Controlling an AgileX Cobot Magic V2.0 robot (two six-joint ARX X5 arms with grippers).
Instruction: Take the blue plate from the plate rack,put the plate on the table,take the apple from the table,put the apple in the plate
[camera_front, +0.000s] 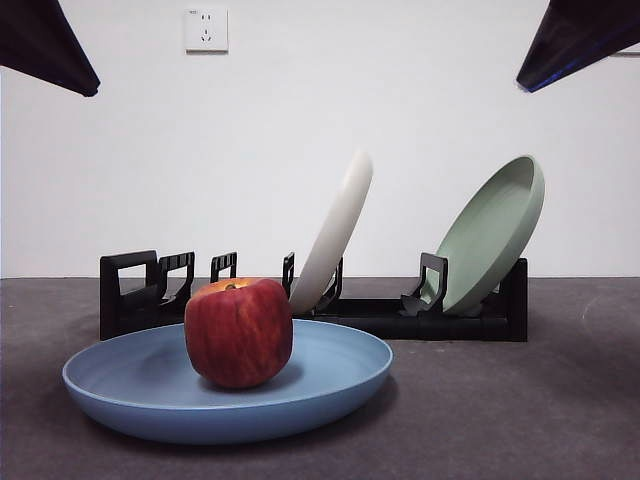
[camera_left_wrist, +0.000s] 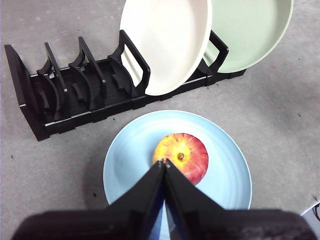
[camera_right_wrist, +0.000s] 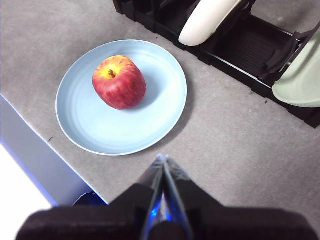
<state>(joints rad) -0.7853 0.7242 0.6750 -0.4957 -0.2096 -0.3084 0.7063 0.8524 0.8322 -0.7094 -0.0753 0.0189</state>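
In the front view, the large round matte light-blue plate (camera_front: 228, 385) is seen lying flat on the dark grey-brown matte desk (camera_front: 520, 410), near the camera and left of centre. The blocky red apple with a yellowish top and short stem (camera_front: 238, 332) is seen resting inside it. Behind, the long low black plastic plate rack (camera_front: 310, 300) is seen holding one cream-white plate (camera_front: 335, 232) and one pale sage-green plate (camera_front: 493, 235), both tilted. Two dark arm tips are seen at the top corners, well above everything. A white wall socket (camera_front: 206, 29) is seen high on the far wall.

In the left wrist view, the left claw (camera_left_wrist: 164, 162) is shown with its jaws pressed together, holding nothing, raised over the apple (camera_left_wrist: 181, 156) and the blue plate (camera_left_wrist: 177, 160). The rack's (camera_left_wrist: 75, 95) near slots are seen unfilled.

In the right wrist view, the right claw (camera_right_wrist: 161, 160) is likewise shown closed and holding nothing, above bare desk (camera_right_wrist: 240, 130) beside the plate (camera_right_wrist: 121, 97), in which the apple (camera_right_wrist: 119, 82) sits.

Every step of the task is judged done; nothing is judged left but keeping the arms clear. Counted: three plates, one apple, one rack, two claws.
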